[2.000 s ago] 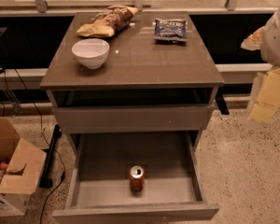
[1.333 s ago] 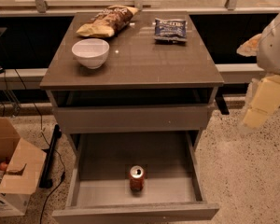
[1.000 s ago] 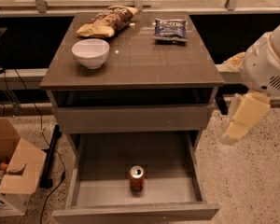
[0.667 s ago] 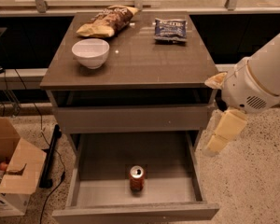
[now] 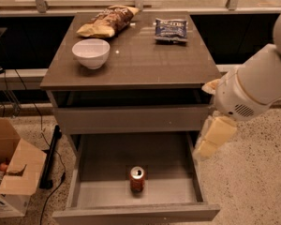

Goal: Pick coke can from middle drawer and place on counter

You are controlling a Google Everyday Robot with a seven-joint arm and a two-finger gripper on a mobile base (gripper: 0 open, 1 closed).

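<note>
The coke can (image 5: 137, 179), red-orange with a silver top, stands upright on the floor of the open middle drawer (image 5: 107, 161), near its front panel. The counter (image 5: 136, 60) tops the grey cabinet above it. My white arm reaches in from the right. Its gripper (image 5: 210, 137), with cream-coloured fingers, hangs over the drawer's right side wall, above and to the right of the can and apart from it. It holds nothing.
On the counter lie a white bowl (image 5: 91, 53), a brown chip bag (image 5: 107, 21) and a dark blue snack bag (image 5: 171, 29). An open cardboard box (image 5: 11, 172) sits on the floor at left. Black cables (image 5: 51, 172) run beside the cabinet's left side.
My arm has swung in from the far right and come down to the left, so the gripper has gone from beside the counter to the drawer's right wall. The can has not moved.
</note>
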